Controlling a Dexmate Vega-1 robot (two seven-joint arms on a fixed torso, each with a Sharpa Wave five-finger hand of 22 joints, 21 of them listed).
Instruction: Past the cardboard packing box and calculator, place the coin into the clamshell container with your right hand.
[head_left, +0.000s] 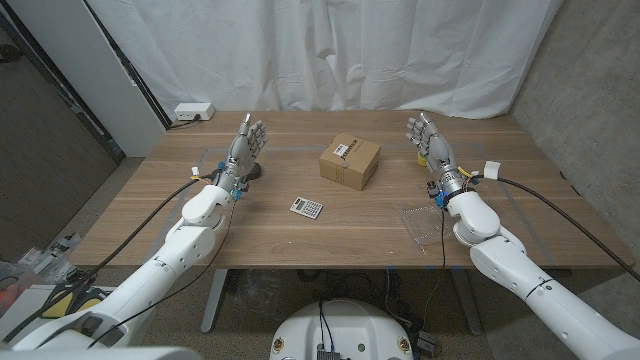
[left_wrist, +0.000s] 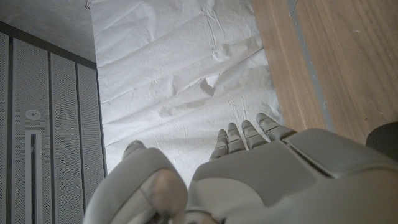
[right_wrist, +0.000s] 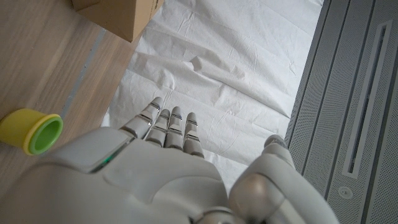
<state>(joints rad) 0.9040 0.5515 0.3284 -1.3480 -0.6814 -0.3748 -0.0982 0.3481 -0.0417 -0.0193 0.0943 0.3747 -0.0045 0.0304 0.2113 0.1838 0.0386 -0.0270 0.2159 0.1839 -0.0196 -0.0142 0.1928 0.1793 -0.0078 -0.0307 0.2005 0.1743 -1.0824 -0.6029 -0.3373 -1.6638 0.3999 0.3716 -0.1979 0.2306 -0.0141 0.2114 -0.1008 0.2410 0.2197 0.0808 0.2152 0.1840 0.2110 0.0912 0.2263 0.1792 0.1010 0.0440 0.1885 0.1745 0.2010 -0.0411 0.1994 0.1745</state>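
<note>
Both the left hand (head_left: 247, 141) and the right hand (head_left: 428, 139) stand raised with fingers spread, holding nothing. The box (head_left: 350, 161) sits mid-tabletop, the calculator (head_left: 307, 208) nearer the front edge, and the clear container (head_left: 422, 224) lies right of centre, near the front edge.

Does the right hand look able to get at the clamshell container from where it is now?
Probably yes. The clear clamshell container lies on the table just inside the right forearm, nearer the robot than the raised, empty right hand. Nothing stands between them; the cardboard box sits off to the side.
</note>
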